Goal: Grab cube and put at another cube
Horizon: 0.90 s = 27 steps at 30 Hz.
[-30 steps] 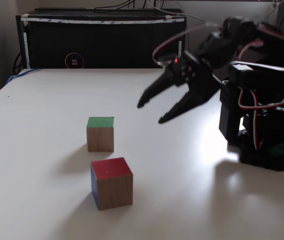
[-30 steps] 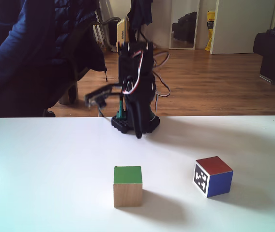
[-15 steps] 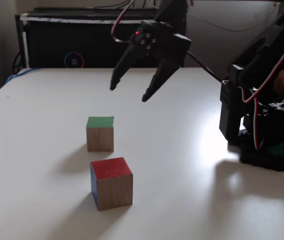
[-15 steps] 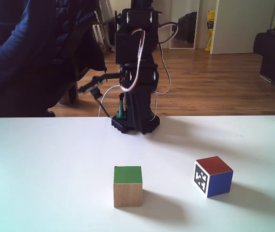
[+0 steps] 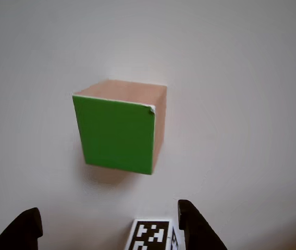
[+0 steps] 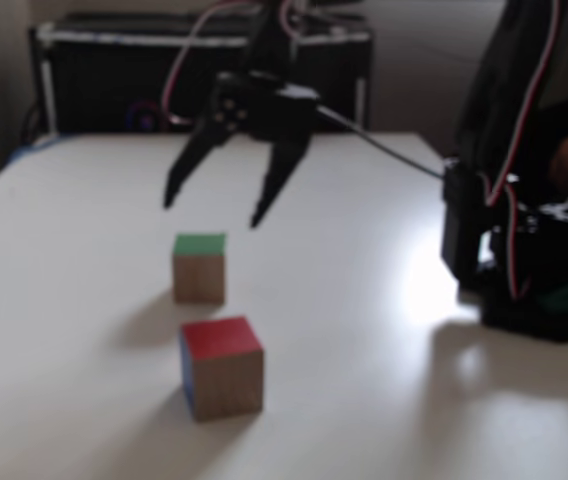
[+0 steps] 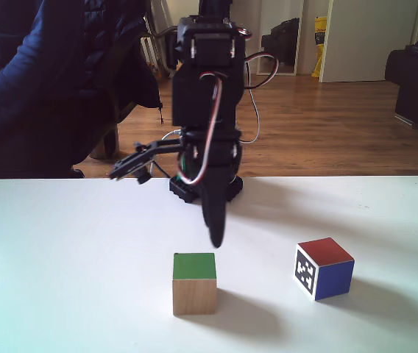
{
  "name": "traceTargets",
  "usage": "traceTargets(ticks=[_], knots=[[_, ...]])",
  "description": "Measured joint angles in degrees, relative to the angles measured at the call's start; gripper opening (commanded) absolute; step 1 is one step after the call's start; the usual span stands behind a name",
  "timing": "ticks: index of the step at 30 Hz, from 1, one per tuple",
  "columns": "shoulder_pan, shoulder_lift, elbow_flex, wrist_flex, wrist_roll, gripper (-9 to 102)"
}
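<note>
Gripper (image 6: 211,215) spread wide, empty, poised above cube (image 6: 200,267) on tabletop (image 6: 364,350); another cube (image 6: 222,366) sits near. Advice: centre jaws across wooden sides, descend straight, then close.

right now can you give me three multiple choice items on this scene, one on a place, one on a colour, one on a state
1. Where is the tool?
A. above the table, over the green-faced cube
B. resting on the marker cube
C. flat on the table

2. What colour is the marker cube's top face?
A. yellow
B. red
C. black

3. What state is the tool in?
A. shut on a cube
B. shut, empty
C. open, empty

Answers:
1. A, it hangs above that cube in a fixed view.
2. B, red shows on top in both fixed views.
3. C, its fingers are spread with nothing between.
</note>
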Motion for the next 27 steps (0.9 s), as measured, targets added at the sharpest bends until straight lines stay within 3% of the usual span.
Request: traceTargets(ticks=[11,27], knots=[[1.9,-15.1,-8.6,0.2,-0.9,40],[2.7,-23.4,-12.6,-0.6,-1.2,40]])
